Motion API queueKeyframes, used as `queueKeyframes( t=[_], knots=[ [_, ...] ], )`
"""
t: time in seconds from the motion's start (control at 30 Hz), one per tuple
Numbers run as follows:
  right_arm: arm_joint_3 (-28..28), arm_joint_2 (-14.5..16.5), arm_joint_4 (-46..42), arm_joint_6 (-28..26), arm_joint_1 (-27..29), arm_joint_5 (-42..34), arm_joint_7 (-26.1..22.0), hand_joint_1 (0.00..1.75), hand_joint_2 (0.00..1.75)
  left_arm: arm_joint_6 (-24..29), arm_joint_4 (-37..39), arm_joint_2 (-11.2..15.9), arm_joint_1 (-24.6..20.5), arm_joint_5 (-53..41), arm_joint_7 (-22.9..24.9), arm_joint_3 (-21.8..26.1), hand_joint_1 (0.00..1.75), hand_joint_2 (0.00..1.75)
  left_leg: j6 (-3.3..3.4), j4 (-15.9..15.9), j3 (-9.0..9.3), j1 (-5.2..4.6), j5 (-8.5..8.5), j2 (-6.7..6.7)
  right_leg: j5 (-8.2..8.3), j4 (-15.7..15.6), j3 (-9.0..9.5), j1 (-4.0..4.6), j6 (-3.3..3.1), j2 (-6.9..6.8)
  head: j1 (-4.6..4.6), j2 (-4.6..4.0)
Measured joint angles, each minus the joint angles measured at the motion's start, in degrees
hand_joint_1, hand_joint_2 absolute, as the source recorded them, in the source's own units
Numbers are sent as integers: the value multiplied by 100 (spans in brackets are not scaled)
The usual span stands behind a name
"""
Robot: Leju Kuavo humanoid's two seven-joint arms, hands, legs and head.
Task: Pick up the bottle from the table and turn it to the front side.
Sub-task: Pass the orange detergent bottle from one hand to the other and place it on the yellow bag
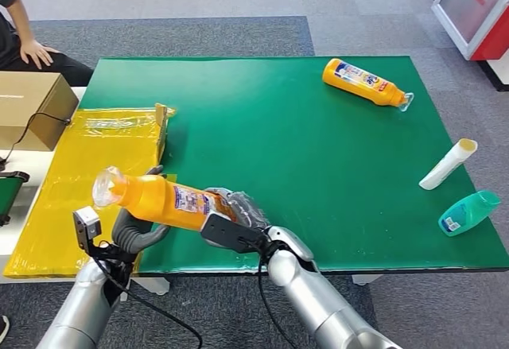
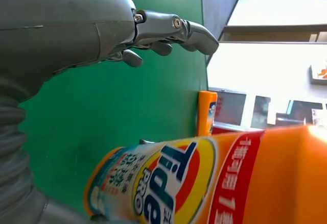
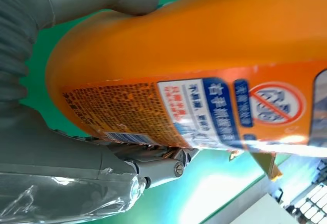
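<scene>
Bottle gripped by right hand, left wrist view shows front label, left hand fingers spread apart.

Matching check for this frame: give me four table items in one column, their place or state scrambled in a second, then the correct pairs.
Things:
1. held orange bottle
2. far orange bottle
3. white bottle
4. teal bottle

Places or states:
A. lying at the green mat's far right
B. lifted, gripped by the right hand
C. lying nearest the mat's right front corner
D. lying at the right edge, between two other bottles

Pairs: 1-B, 2-A, 3-D, 4-C
</scene>
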Motion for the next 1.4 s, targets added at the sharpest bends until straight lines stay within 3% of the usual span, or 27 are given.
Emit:
queueKeyframes(
  t=[0.6,0.93,0.97,1.0,1.03,1.07,1.1,1.17,1.2,1.3,1.4],
  knots=[
    [499,287,1127,-162,-288,-261,-116,175,175,-659,-301,420,-7,-164,-62,-1005,0,175,-1,0,0,0,1,2,3,0,0,1,-5,1,0,0],
    [514,452,1616,-201,-547,-352,-84,175,175,-658,-815,645,108,-53,-61,-1412,0,175,-1,0,0,0,1,1,3,0,-1,1,-5,0,-1,0],
    [514,462,1645,-204,-563,-352,-85,175,175,-642,-847,658,120,-48,-61,-1424,26,175,-1,0,0,0,1,1,3,0,-1,1,-5,1,-1,0],
    [514,472,1670,-206,-576,-351,-89,175,175,-625,-875,672,130,-42,-61,-1436,69,175,-1,0,0,0,1,1,3,0,-1,1,-5,1,0,0],
    [514,479,1691,-211,-587,-347,-92,165,175,-601,-897,685,139,-37,-61,-1445,113,175,-1,0,0,0,1,1,3,0,-1,1,-5,1,-1,0],
    [514,486,1711,-222,-595,-341,-93,129,175,-557,-917,696,148,-39,-61,-1455,157,175,-1,0,0,0,1,1,3,0,-1,1,-5,1,-1,0],
    [514,490,1728,-240,-600,-333,-90,85,175,-480,-933,703,157,-56,-61,-1460,175,175,-1,0,0,0,1,1,3,0,-1,1,-5,0,0,0],
    [514,494,1758,-298,-605,-316,-65,7,175,-213,-952,705,172,-160,-62,-1463,175,175,-1,0,0,0,1,1,3,0,-2,1,-5,0,0,0],
    [514,495,1773,-340,-606,-307,-40,0,175,-16,-954,700,175,-250,-62,-1466,175,175,-1,0,0,0,1,1,3,0,-2,1,-5,0,-1,0],
    [507,485,1817,-455,-602,-273,39,0,175,702,-954,644,171,-614,-58,-1471,175,175,-1,0,0,0,1,1,3,0,-3,0,-5,1,1,0],
    [454,443,1780,-523,-523,-196,142,0,175,1808,-1029,538,150,-1517,174,-1470,175,175,-1,0,1,-1,1,1,3,-1,-3,0,-5,0,-1,0]
  ],
)
